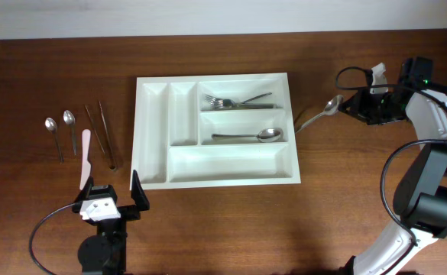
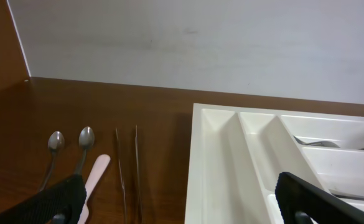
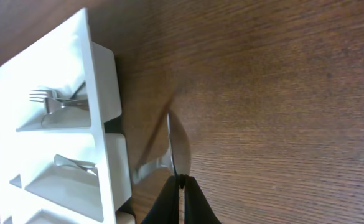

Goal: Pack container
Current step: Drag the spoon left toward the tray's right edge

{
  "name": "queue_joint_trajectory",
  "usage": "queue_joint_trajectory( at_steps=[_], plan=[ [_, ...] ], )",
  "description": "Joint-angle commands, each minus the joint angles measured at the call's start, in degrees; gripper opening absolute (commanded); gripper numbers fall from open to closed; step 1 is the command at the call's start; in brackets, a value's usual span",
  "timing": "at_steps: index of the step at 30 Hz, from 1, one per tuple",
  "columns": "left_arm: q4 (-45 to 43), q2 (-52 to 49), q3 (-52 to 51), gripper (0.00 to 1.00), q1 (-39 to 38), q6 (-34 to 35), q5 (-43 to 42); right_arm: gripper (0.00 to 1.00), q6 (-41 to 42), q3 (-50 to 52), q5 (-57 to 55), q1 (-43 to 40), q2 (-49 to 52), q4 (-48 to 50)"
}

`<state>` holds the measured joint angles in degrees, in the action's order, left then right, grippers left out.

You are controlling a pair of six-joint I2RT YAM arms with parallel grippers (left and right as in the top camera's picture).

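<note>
A white cutlery tray [image 1: 153, 130] lies mid-table; it also shows in the left wrist view [image 2: 213, 162] and the right wrist view [image 3: 101, 74]. Forks [image 1: 234, 101] lie in its top right compartment and a spoon [image 1: 250, 137] in the one below. My right gripper [image 1: 345, 107] is shut on the bowl of a metal spoon [image 1: 322, 113], just right of the tray; the right wrist view shows the fingers [image 3: 182, 182] pinching the spoon [image 3: 177, 149]. My left gripper [image 1: 111, 192] is open and empty near the tray's front left corner, its fingers spread wide [image 2: 182, 208].
Left of the tray lie two small spoons [image 1: 59, 130], a pink knife [image 1: 85, 156] and two thin metal sticks [image 1: 105, 141]. They also show in the left wrist view: spoons [image 2: 70, 146], pink knife [image 2: 94, 177], sticks [image 2: 129, 171].
</note>
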<state>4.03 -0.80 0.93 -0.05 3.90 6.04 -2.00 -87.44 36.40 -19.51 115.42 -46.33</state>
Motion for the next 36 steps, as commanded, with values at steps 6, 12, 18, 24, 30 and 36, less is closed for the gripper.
queue_joint_trajectory(
  at_steps=[6, 12, 18, 24, 30, 36],
  plan=[
    [-0.1, 0.4, -0.4, 0.99, -0.3, -0.5, 0.4, 0.04, -1.7, -1.0, -7.3, 0.0, -1.2, -1.7],
    [-0.1, 0.4, -0.4, 0.99, -0.3, -0.5, 0.4, 0.04, -2.3, -0.8, -9.6, 0.0, -0.3, -2.4],
    [-0.1, 0.4, -0.4, 0.99, -0.3, -0.5, 0.4, 0.04, -2.0, 1.7, -10.1, 0.0, 1.6, -1.0],
    [-0.1, 0.4, -0.4, 0.99, -0.3, -0.5, 0.4, 0.04, -2.0, 3.1, -10.1, 0.0, 2.7, -0.2],
    [-0.1, 0.4, -0.4, 0.99, -0.3, -0.5, 0.4, 0.04, 0.3, 3.3, -10.2, 0.0, 3.8, 0.3],
    [-0.1, 0.4, -0.4, 0.99, -0.3, -0.5, 0.4, 0.04, 2.9, 3.3, -7.5, -1.7, 3.9, 0.9]
  ],
)
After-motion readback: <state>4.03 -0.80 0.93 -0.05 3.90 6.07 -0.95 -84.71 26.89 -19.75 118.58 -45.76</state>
